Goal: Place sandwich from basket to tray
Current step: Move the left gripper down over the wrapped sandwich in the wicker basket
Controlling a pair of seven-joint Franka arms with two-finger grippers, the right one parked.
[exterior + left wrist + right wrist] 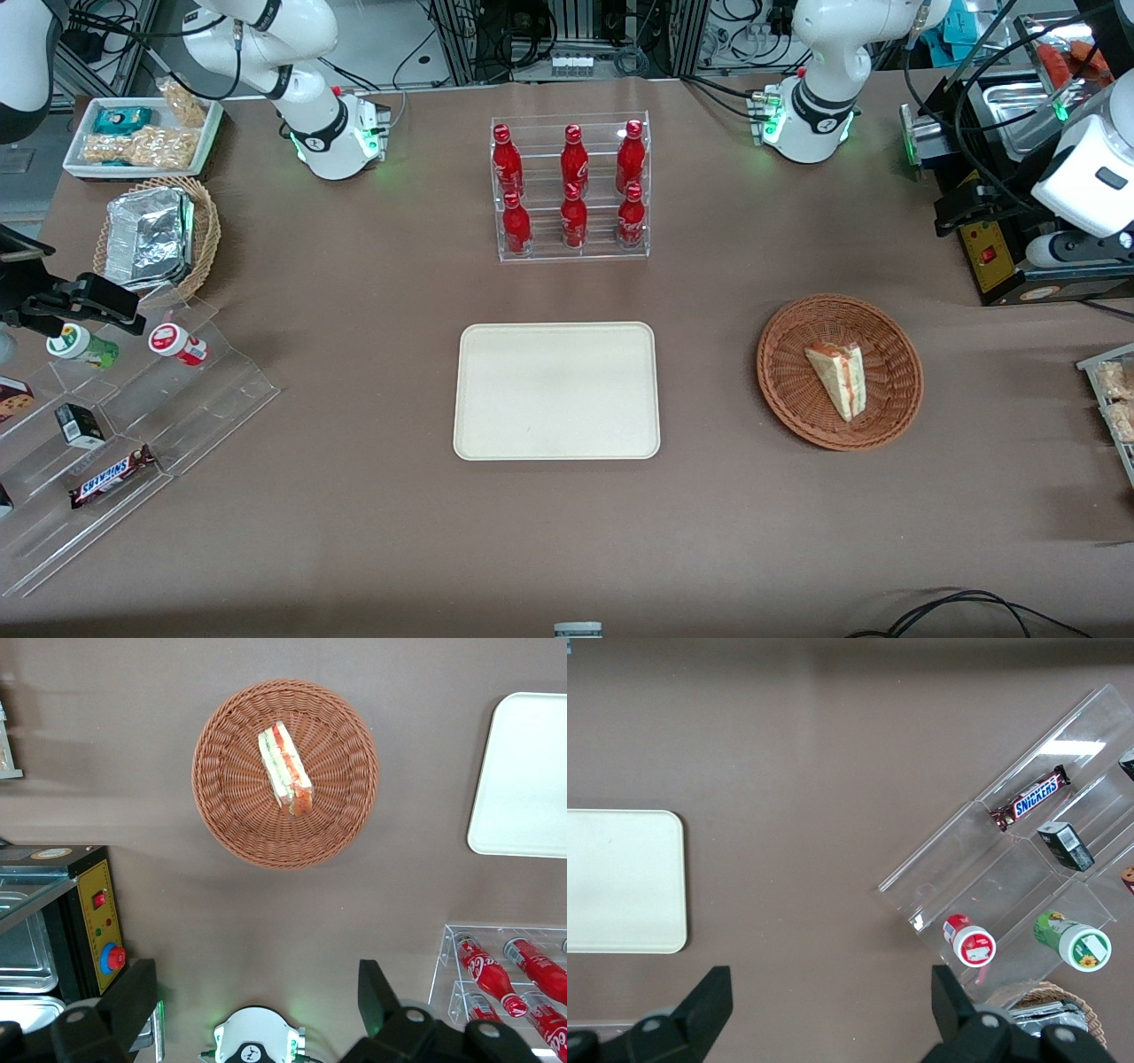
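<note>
The sandwich [837, 377] [285, 768], a white-bread wedge with red and green filling, lies on its side in the round reddish-brown basket [780, 390] [230, 815]. The cream tray [556, 390] [527, 780] lies flat and bare beside the basket, toward the parked arm's end. My gripper [257, 997] hangs high above the table, farther from the front camera than the basket and clear of it. It is open, its two dark fingers [133, 1001] wide apart with nothing between them. The left arm's wrist [1094, 182] shows at the working arm's end of the table.
A clear rack of red bottles [571, 190] [514, 966] stands farther back than the tray. A black control box with a red button [992, 252] [102, 921] sits under my arm. A clear stepped stand with snacks [133, 416], a foil-filled tan basket [159, 235] and a white snack tray [142, 133] lie at the parked arm's end.
</note>
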